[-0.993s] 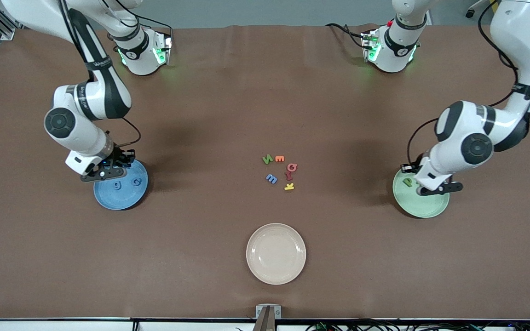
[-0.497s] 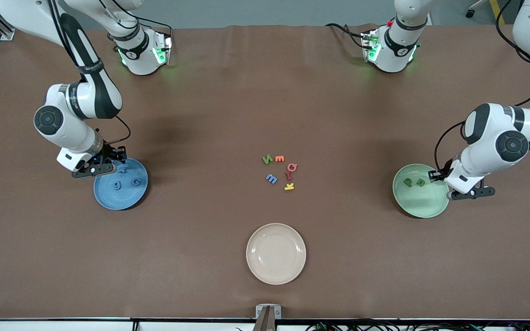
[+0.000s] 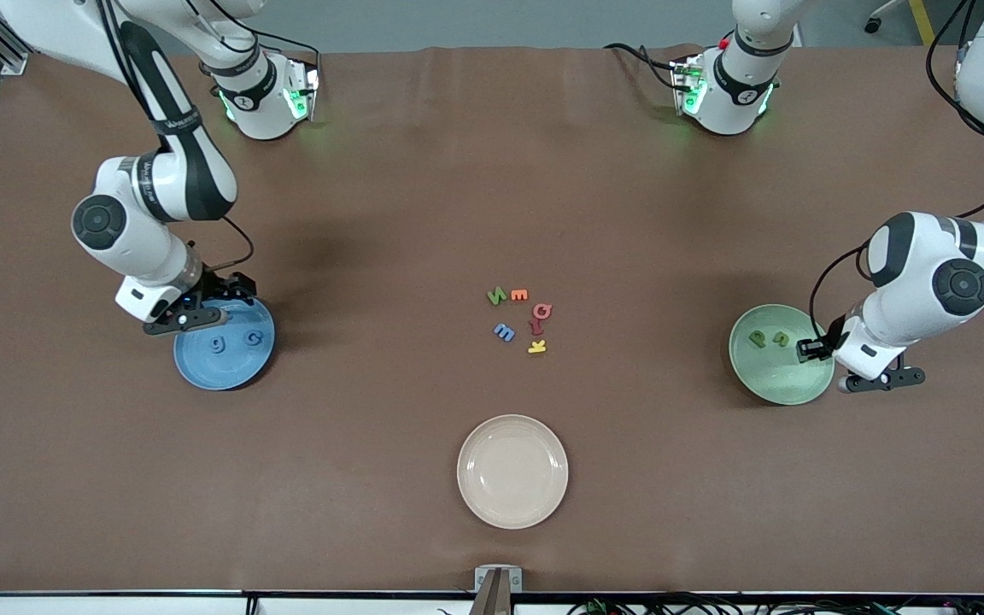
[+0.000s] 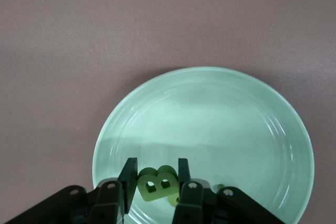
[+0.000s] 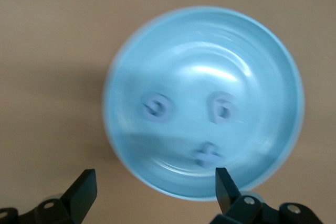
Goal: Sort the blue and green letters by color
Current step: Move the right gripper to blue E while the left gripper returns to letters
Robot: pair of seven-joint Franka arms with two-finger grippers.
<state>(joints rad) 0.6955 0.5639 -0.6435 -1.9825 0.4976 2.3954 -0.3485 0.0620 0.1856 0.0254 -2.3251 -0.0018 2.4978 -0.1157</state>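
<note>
At the desk's right-arm end, the right gripper (image 5: 155, 176) is hanging over the blue plate (image 3: 202, 380), jaws spread wide and gripping nothing. Three blue letters are lying on that plate: g (image 3: 218, 344), G (image 3: 254, 338) and x (image 5: 208, 154).

At the left-arm end, the left gripper (image 4: 154, 169) is pinching the green B (image 4: 156, 184) over the edge of the green plate (image 3: 778, 397), where P (image 3: 757, 339) and u (image 3: 781, 339) are sitting.

Blue E (image 3: 504, 332) and green N (image 3: 496, 296) are waiting mid-desk among the odd-colour letters.

Step in hand, as I am reading it, is the B drop (centre it over the dish first, since a release at the rim risks a bounce-out).
</note>
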